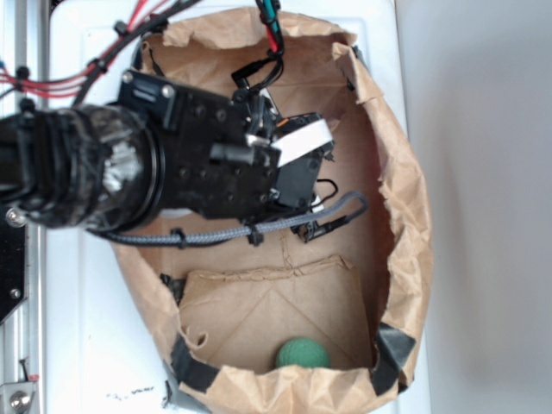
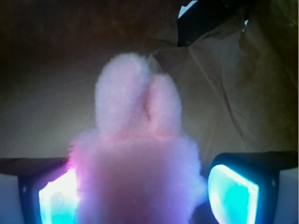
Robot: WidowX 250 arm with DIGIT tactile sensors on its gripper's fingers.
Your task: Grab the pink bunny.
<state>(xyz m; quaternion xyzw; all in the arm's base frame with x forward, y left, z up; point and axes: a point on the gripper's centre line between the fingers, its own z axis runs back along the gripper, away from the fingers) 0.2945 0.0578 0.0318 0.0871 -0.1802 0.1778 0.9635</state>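
I see the pink bunny (image 2: 135, 177) sitting between my gripper (image 2: 140, 196) pads, ears pointing away, deep in the paper bag (image 1: 405, 198) toward its far end. Fingers (image 2: 233, 191) look spread, the right one clear of the fur. I judge closing comes next, then a lift. The green ball (image 1: 302, 354) lies at the bag's near edge.

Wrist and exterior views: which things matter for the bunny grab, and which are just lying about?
Job:
- bunny, sitting between the jaws
- gripper, reaching into the bag

Lying about:
- green ball, at the bag's near end
- paper bag, holding everything
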